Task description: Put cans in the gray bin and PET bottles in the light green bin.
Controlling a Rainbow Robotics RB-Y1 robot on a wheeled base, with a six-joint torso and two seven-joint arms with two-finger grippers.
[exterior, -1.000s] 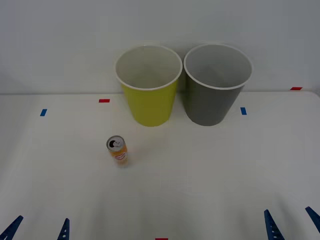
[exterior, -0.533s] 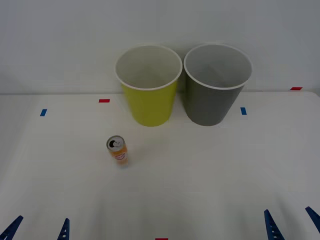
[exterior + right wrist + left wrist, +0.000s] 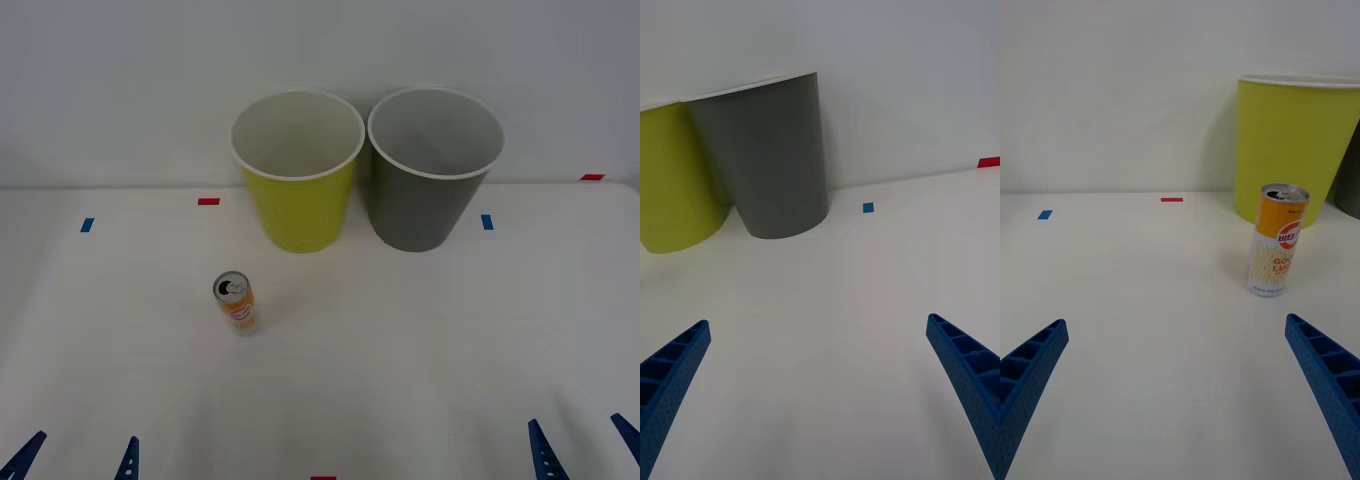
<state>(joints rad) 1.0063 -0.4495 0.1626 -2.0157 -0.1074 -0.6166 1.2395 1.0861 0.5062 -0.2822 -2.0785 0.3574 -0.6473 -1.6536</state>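
Note:
A slim orange-yellow and white can (image 3: 236, 301) (image 3: 1276, 240) stands upright on the white table, left of centre, in front of the bins. The light green bin (image 3: 297, 170) (image 3: 1294, 146) (image 3: 676, 180) and the gray bin (image 3: 433, 167) (image 3: 771, 156) stand side by side at the back, both showing pale insides. My left gripper (image 3: 75, 458) (image 3: 1180, 405) is open at the near left edge, well short of the can. At the near right edge my right gripper (image 3: 583, 448) (image 3: 820, 397) is open too, facing the gray bin from a distance. No PET bottles are in view.
Small blue (image 3: 87, 225) and red (image 3: 208, 201) tape marks dot the table, with a blue mark (image 3: 487, 222) right of the gray bin and a red one (image 3: 592, 177) at the far right. A plain wall rises behind the bins.

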